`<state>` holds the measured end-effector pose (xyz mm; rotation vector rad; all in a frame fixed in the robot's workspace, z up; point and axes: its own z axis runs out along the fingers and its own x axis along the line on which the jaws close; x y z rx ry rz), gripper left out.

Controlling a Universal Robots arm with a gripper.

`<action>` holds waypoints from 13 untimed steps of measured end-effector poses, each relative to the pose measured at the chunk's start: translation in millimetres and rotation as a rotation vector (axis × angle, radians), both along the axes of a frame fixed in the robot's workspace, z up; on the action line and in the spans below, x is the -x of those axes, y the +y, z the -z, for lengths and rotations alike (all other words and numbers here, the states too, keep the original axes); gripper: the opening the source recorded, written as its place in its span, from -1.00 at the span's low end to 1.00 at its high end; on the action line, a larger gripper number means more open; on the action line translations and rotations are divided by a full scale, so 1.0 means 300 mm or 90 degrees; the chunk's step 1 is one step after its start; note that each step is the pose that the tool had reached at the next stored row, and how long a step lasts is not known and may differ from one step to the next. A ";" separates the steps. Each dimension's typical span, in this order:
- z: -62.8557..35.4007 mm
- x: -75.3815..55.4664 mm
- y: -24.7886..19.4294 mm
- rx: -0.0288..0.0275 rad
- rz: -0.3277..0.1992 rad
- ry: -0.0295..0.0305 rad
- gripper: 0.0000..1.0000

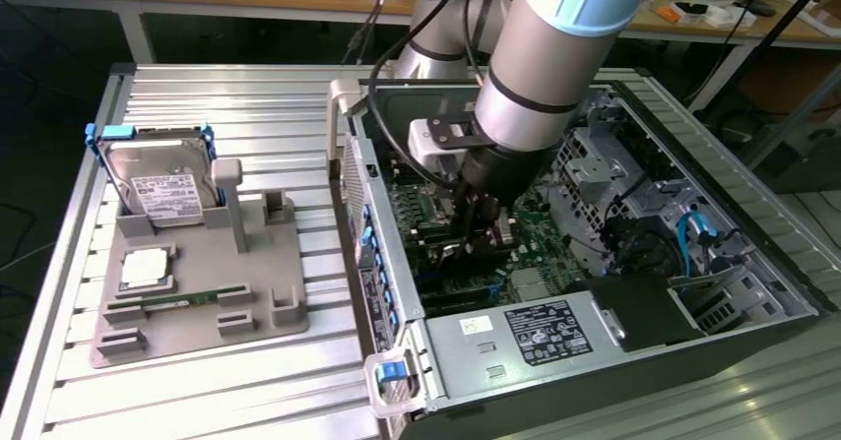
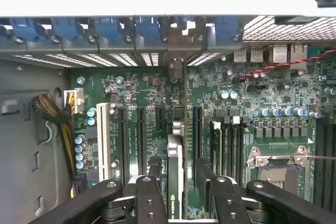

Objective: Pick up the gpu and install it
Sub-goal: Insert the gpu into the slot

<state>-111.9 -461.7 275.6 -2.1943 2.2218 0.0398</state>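
Black fingers (image 2: 149, 198) of my gripper (image 2: 178, 203) sit closest to the wrist camera, one to each side of the gpu (image 2: 175, 182), which I see edge-on as a thin card with a dark face and a pale edge, standing between them with a gap on each side. From that view the card stands upright over the green motherboard (image 2: 262, 93), lined up with the long black expansion slots (image 2: 140, 135), its far end reaching toward the row of blue latches (image 2: 107, 27) along the case's rear wall; I cannot tell whether its lower edge has met a slot. An empty processor socket (image 2: 278, 169) with its silver frame lies to one side, and a bundle of yellow and black cables (image 2: 58, 116) to the other. In the exterior view the arm (image 1: 552, 56) reaches down into the open computer case (image 1: 775, 263), the gripper (image 1: 484, 233) low over the board. On the exterior view's left a grey parts holder (image 1: 197, 312) rests on the ribbed metal worktop (image 1: 236, 95), carrying a silver hard drive (image 1: 158, 179) in a blue frame, a processor chip (image 1: 145, 268) and a green memory stick (image 1: 177, 302).
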 end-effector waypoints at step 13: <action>-0.018 0.000 0.000 -0.0003 0.000 -0.0010 -0.79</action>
